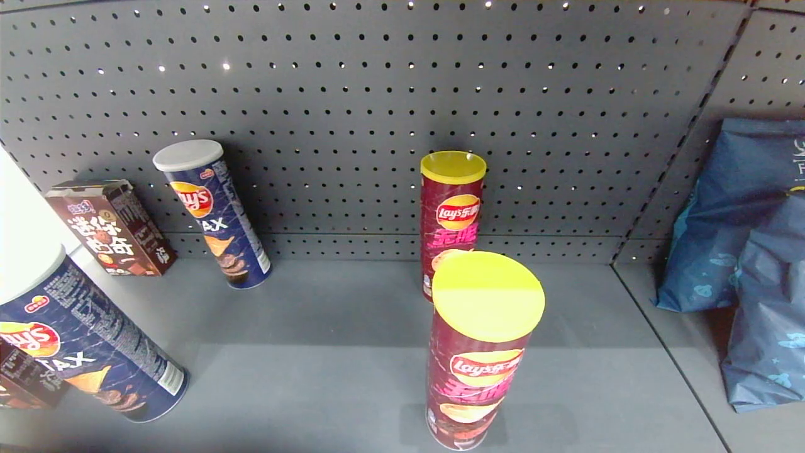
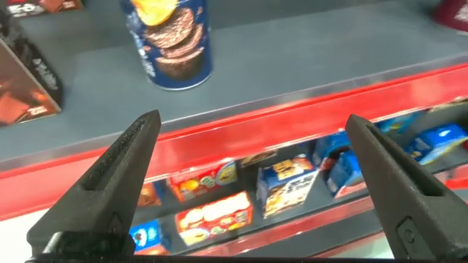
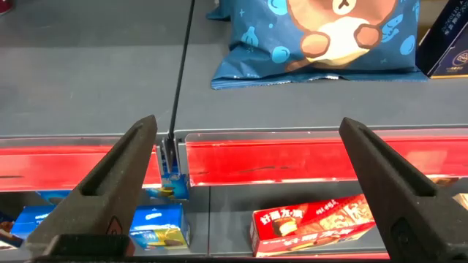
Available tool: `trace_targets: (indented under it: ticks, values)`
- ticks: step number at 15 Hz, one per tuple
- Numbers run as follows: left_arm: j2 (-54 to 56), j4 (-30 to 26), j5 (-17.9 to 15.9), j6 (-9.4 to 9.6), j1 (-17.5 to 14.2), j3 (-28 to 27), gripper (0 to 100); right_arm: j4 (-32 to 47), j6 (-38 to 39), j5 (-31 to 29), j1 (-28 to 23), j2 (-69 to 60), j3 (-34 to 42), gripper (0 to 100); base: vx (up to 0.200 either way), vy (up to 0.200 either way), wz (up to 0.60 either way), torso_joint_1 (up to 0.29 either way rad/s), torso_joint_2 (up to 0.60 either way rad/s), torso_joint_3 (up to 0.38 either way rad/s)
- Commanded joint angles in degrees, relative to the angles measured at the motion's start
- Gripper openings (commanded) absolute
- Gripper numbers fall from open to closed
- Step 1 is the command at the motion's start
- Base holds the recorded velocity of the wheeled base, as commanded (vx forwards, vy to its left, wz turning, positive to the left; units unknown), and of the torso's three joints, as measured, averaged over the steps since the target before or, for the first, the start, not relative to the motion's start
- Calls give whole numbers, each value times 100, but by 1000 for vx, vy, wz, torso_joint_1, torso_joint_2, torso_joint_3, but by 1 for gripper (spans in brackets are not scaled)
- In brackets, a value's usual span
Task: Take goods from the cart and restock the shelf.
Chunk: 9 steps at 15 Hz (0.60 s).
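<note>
My left gripper (image 2: 252, 120) and right gripper (image 3: 248, 123) hang spread and empty before the red rail (image 2: 409, 91). Beyond it, an upright blue can (image 2: 172, 44) faces the left and a bear bag (image 3: 322, 36) faces the right.

You've got a front maroon can (image 1: 476, 384) and a rear maroon can (image 1: 450, 217), both yellow-lidded. The rear navy can (image 1: 217, 220) and near navy can (image 1: 88, 352) are pale-lidded. There's a brown box (image 1: 113, 229), blue bags (image 1: 723, 233) with paler blue prints, a grey pegboard (image 1: 377, 94) gridded with holes and a red edge strip (image 3: 292, 159).
</note>
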<state>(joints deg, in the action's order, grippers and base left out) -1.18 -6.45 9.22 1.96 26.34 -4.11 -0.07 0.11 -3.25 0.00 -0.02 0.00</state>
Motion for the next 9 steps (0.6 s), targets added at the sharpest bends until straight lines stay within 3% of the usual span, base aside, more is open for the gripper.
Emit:
trace_targets:
  ticks: [1,2,3,4,5,7,8,9]
  values:
    - [-541,74,-69,-12,-964,68,100,-1,7,0,0,2,0,100,0,0,0,0,0,0]
    - [-989,337,-315,111,-1791,174,100,-1,-2,0,0,2,0,100,0,0,0,0,0,0]
    - [-892,531,-939,401,-2274,288,100,-1,-2,0,0,2,0,100,0,0,0,0,0,0]
    - [-585,601,-1326,480,-2371,393,100,-1,-2,0,0,2,0,100,0,0,0,0,0,0]
    - [13,619,-1590,384,-2626,411,100,-1,-2,0,0,2,0,100,0,0,0,0,0,0]
    - [39,619,-1291,278,-2643,411,100,-1,-2,0,0,2,0,100,0,0,0,0,0,0]
    - [39,619,-1326,313,-2643,411,100,-1,-2,0,0,2,0,100,0,0,0,0,0,0]
    - [30,619,-1308,208,-2634,411,100,-1,-2,0,0,2,0,100,0,0,0,0,0,0]
